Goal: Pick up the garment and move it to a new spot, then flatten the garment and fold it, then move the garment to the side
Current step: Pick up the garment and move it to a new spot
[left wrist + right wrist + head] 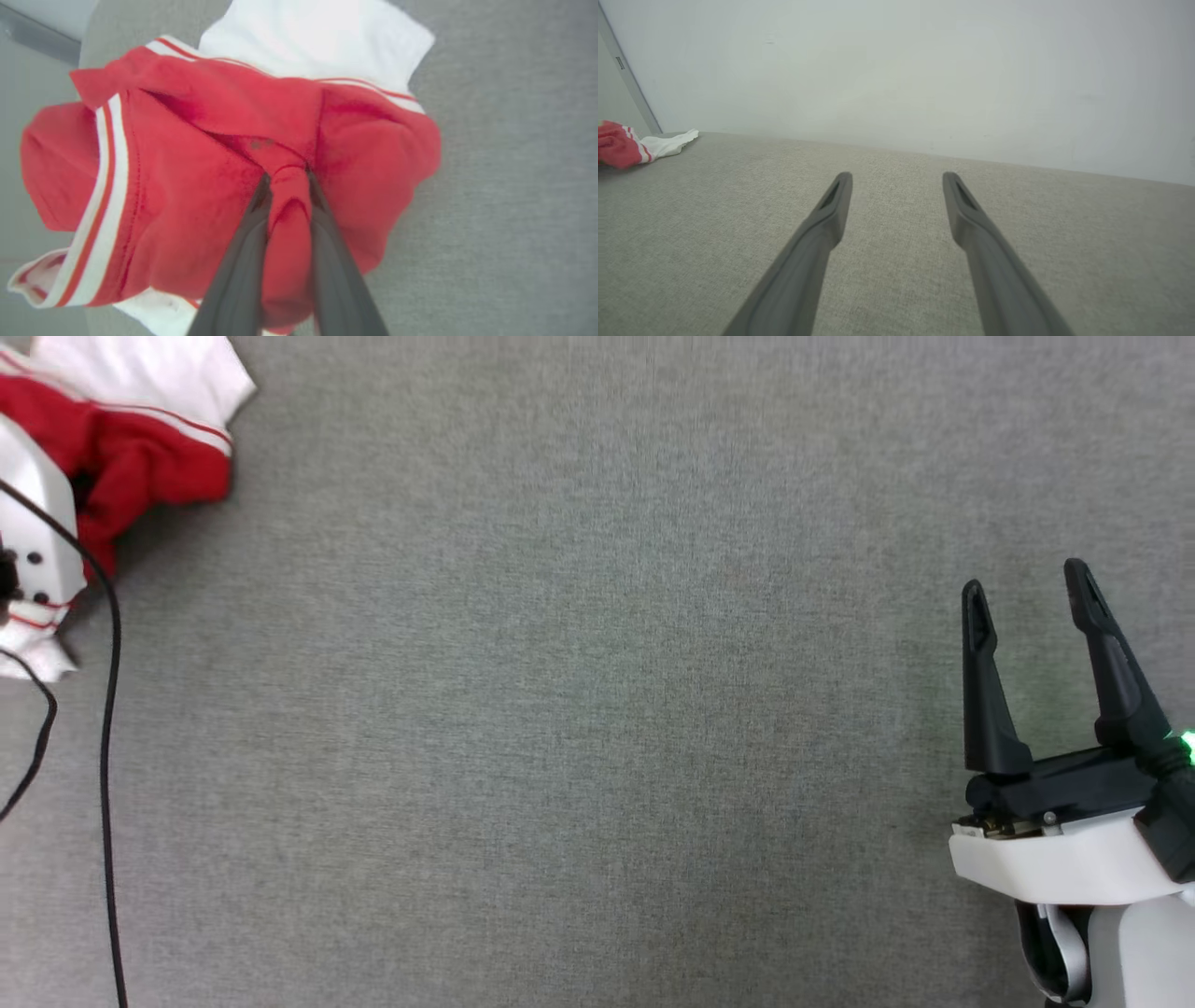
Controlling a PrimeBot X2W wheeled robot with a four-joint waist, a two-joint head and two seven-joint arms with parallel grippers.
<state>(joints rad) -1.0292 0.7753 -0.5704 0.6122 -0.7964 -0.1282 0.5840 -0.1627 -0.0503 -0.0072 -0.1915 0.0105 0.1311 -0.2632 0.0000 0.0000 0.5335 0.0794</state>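
Observation:
The garment [140,448], red with white sleeves and striped trim, lies bunched at the far left corner of the grey table. In the left wrist view the garment [187,186] is crumpled under the camera, and my left gripper [287,179] is shut on a pinched fold of its red cloth. The left arm's white wrist housing [28,523] covers part of the heap in the head view. My right gripper [1027,593] stands open at the lower right, over bare table. From the right wrist view the garment [626,144] shows far off to the left, and the right gripper [896,179] holds nothing.
A grey fabric-covered table [597,709] spreads between the two arms. Black cables [110,709] hang down the left side from the left arm. A pale wall [896,70] rises behind the table's far edge, and the table's left edge [84,56] lies close to the garment.

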